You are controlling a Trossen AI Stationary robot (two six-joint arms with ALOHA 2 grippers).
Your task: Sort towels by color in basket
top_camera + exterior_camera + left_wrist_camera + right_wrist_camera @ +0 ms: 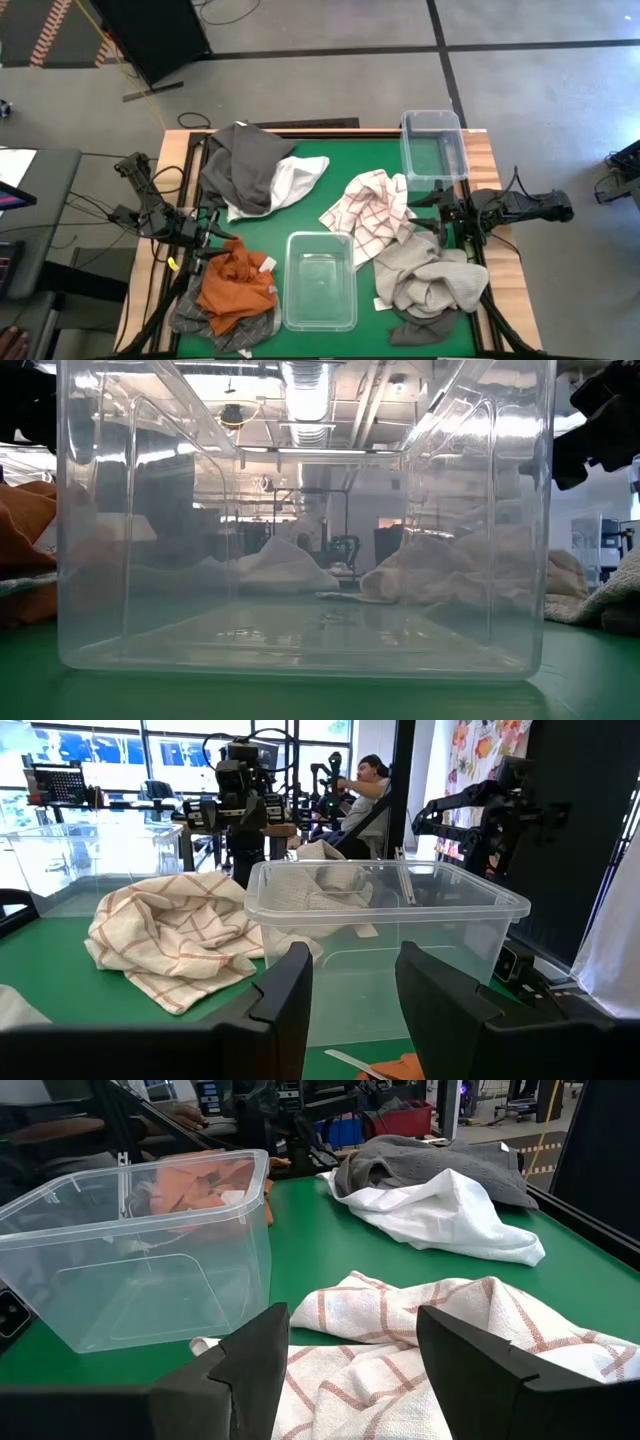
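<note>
The towels lie in heaps on the green table. A dark grey one (240, 160) and a white one (303, 178) are at the far left. A red-checked one (375, 210) is in the middle right, and a beige-grey one (430, 272) near right. A rust orange one (235, 285) lies on a heathered grey one (225, 322) near left. My left gripper (218, 238) (355, 960) stands open beside the orange towel, facing the near clear bin (320, 280). My right gripper (428, 212) (352, 1320) stands open at the checked towel's (400, 1350) right side, nothing between its fingers.
A second clear bin (433, 145) stands at the far right corner. Both bins hold no cloth. A dark cloth (420, 325) shows under the beige heap. Bare green table (365, 155) lies between the white towel and the far bin. A wooden rim (485, 165) edges the table.
</note>
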